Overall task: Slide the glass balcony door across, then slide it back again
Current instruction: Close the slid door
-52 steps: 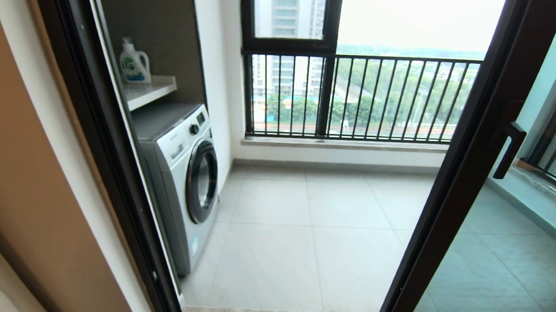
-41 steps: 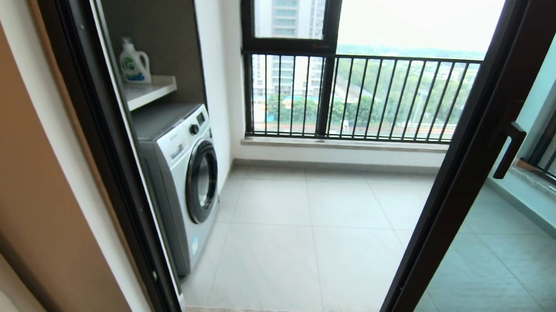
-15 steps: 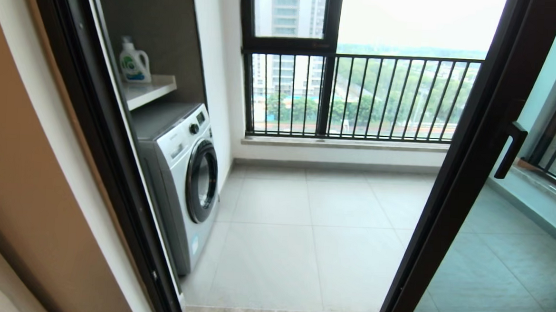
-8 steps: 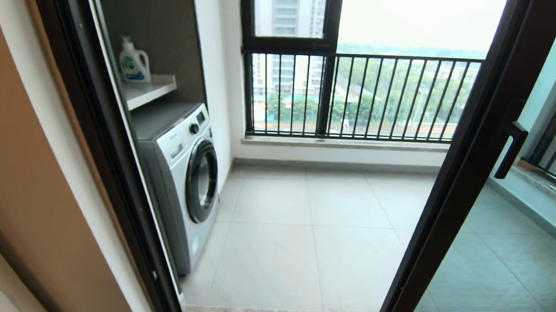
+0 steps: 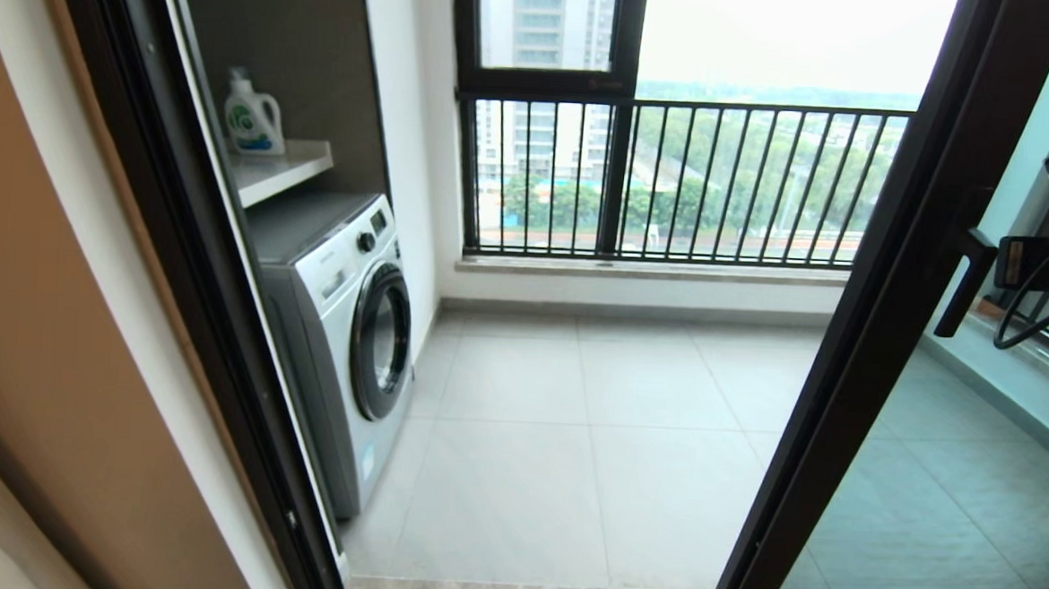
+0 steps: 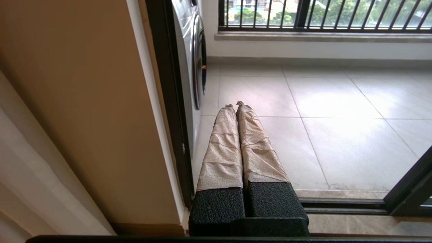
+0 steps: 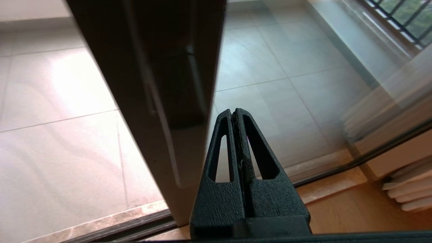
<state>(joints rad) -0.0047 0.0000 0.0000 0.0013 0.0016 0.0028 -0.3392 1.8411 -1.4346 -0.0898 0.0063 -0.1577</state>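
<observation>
At the far left, the left gripper [image 6: 235, 105] hangs low by the tan wall [image 5: 30, 304] and the dark door frame [image 5: 177, 249], its paper-wrapped fingers [image 6: 222, 145] pressed together, empty. Past the frame stand a washing machine [image 5: 347, 330] and a detergent bottle [image 5: 251, 119] on a shelf [image 5: 284, 170]. Farther right, the glass balcony door [image 5: 902, 287] leaves the opening uncovered, its black bar handle [image 5: 965, 282] facing the room. The right gripper [image 7: 235, 113], raised at the right edge just beside that handle, has its black fingers [image 7: 221, 148] closed on nothing, near the door's dark stile.
</observation>
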